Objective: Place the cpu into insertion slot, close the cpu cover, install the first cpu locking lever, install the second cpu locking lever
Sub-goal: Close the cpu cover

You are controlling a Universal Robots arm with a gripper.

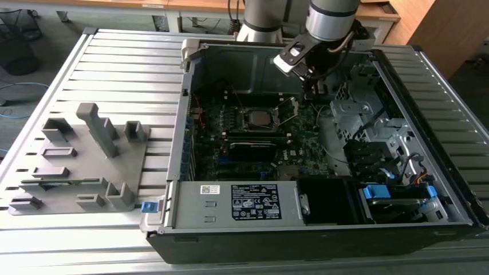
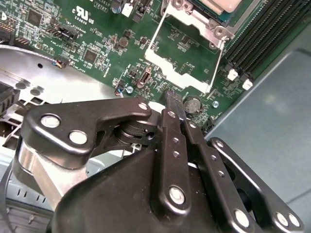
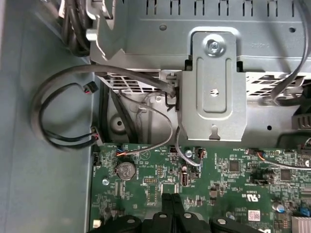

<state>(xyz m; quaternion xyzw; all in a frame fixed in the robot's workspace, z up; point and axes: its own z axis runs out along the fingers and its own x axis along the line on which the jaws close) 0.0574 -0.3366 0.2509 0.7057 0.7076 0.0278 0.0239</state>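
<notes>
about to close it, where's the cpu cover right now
In the exterior view the cpu cover stands flipped open on the exterior view's right of the insertion slot, near the gripper.

Computer case [image 1: 306,243] sits on the slatted table [image 1: 114,69], with the fixture tray [image 1: 84,172] at the exterior view's left of it. Inside, the cpu [image 1: 260,118] lies in the insertion slot [image 1: 246,114]. The cpu cover [image 1: 285,110] stands open at the slot's exterior-view right side, and the gripper [image 2: 173,101] is above the motherboard [image 2: 97,43] just past that cover, beside the coin battery [image 2: 193,103].
</notes>
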